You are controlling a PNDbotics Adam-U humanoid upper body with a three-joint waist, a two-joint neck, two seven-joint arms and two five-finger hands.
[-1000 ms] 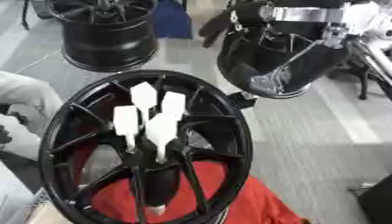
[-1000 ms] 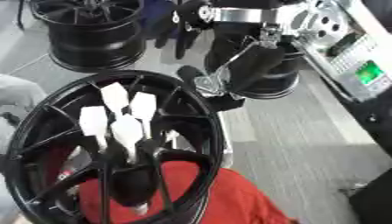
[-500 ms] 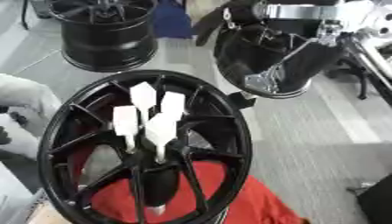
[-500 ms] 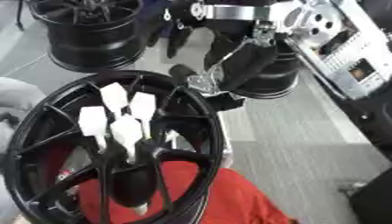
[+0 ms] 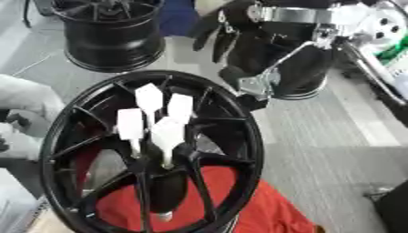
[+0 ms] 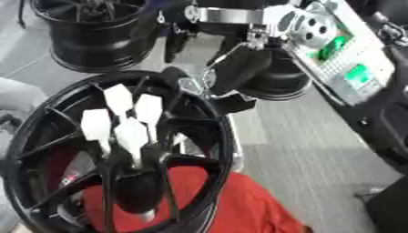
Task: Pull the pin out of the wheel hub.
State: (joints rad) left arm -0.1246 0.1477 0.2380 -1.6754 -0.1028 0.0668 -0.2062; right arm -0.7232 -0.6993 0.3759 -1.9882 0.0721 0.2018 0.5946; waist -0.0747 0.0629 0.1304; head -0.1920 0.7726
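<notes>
A large black wheel hub [image 5: 248,136] lies tilted in front of me. Several white flat-headed pins [image 5: 149,98] stand up from its centre. My right hand [image 5: 226,32], black with silver joints, comes in from the upper right. It hangs open just above the hub's upper right rim, fingers pointing nearly sideways and holding nothing. It is apart from the pins. My left hand shows in neither view.
A red cloth [image 5: 251,207] lies under the hub. A second black wheel [image 5: 111,32] stands at the back left, and another dark wheel [image 5: 307,73] sits behind my right hand. A device with a green screen [image 6: 343,59] is at the right. Something grey [image 5: 20,102] is at the left edge.
My right hand has edged left and slightly down towards the hub's upper right rim. The pins and the hub have not moved.
</notes>
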